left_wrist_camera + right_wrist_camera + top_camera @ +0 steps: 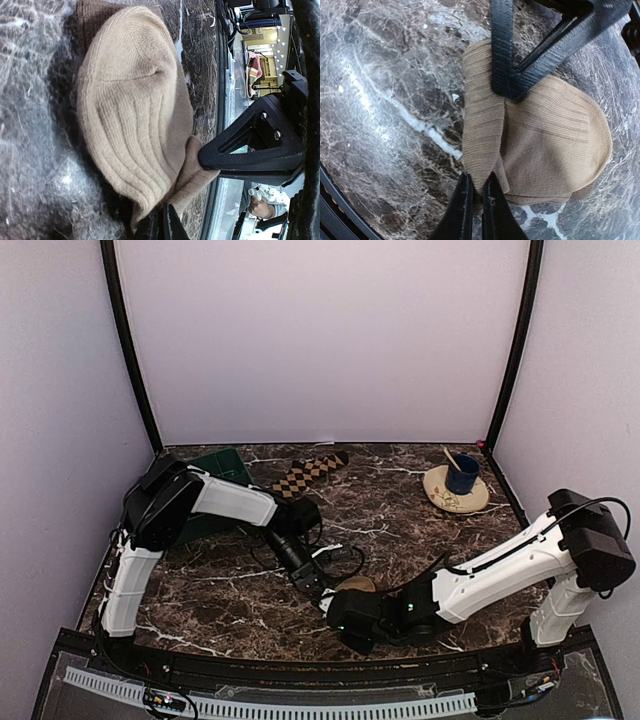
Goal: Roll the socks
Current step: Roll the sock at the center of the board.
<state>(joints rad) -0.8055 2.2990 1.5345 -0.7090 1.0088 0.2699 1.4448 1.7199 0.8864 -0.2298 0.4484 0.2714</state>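
The left gripper (161, 222) and right gripper (476, 207) are pinching the tan sock (135, 115); only overhead is the checkered sock (310, 472) showing, at the table's (400, 530) far edge.

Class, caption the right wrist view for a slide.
Left gripper and right gripper, jaws shut, pinch the tan sock on the table.

Dark white-veined marble table (400, 510), tan ribbed sock (135, 125), brown-and-black checkered sock (305, 476), green tray (226, 463), blue cup (462, 476)

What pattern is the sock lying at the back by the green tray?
The far sock is brown-and-black diamond check, clearest in the top external view.
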